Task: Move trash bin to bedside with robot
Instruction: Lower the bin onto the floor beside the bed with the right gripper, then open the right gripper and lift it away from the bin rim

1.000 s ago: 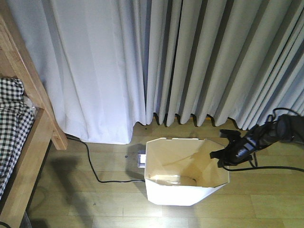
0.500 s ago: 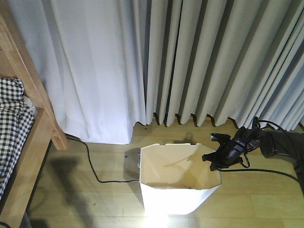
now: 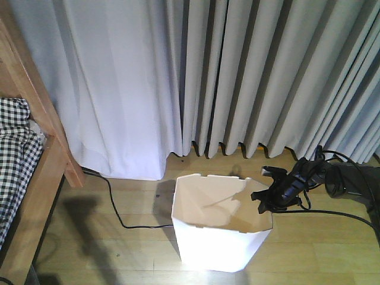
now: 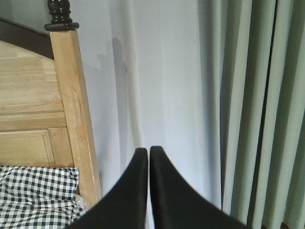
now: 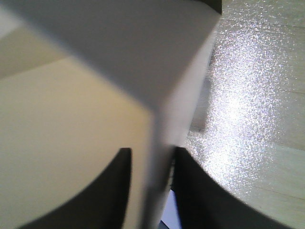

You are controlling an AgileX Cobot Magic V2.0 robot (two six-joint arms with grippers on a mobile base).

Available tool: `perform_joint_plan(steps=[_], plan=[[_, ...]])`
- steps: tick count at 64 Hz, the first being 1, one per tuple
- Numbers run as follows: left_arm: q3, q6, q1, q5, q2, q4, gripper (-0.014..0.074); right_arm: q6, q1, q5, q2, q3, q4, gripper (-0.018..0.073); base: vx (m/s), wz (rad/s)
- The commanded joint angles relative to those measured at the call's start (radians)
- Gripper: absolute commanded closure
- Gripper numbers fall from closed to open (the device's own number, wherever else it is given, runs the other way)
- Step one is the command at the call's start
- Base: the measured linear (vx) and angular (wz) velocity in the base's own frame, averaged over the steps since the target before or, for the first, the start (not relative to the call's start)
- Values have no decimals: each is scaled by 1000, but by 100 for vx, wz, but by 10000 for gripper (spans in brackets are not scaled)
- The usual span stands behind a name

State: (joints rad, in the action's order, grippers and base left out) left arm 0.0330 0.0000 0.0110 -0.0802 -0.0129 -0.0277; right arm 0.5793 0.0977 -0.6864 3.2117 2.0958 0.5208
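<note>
The right gripper (image 3: 267,199) has its fingers (image 5: 121,191) clamped astride the bin (image 3: 219,237) wall, one inside, one outside. The bed (image 3: 47,160) lies well off to the bin's left. The left fingers (image 4: 138,191) are pressed together, empty, facing the curtain (image 4: 228,95).

I see a white bin (image 3: 219,246) with a cream-lit inside, my black right hand (image 3: 265,198) at its rim, and my black left hand (image 4: 148,157). The bed (image 3: 44,172) is light wood with black-and-white checked bedding (image 3: 15,154). Curtains (image 3: 237,71) are pale grey, the floor (image 3: 119,243) yellowish wood.
</note>
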Motion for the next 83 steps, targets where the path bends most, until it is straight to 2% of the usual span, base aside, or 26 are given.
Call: perform_joint_plan(steps=[1, 5, 12, 30, 41, 50, 67, 83], plan=[[12, -14, -6, 74, -15, 9, 603, -4, 2, -41, -36, 17, -2, 184, 0, 0], [12, -14, -6, 74, -15, 9, 603, -4, 2, -39, -42, 17, -11, 106, 0, 0], [12, -14, -6, 74, -15, 9, 603, -1, 3, -25, -48, 17, -22, 38, 0, 0], [12, -14, -6, 74, -15, 9, 603, -6, 5, -23, -57, 17, -21, 33, 0, 0], [12, -14, -6, 74, -15, 9, 603, -107, 13, -28, -98, -7, -22, 33, 0, 0], [12, -14, -6, 74, -15, 9, 603, -56, -18, 56, -193, -173, -14, 33, 0, 0], [12, -14, -6, 74, -15, 9, 603, -33, -27, 408, -503, -634, 30, 33, 0, 0], [12, -14, -6, 74, -15, 9, 603, -8, -27, 579, -835, -1004, 30, 33, 0, 0]])
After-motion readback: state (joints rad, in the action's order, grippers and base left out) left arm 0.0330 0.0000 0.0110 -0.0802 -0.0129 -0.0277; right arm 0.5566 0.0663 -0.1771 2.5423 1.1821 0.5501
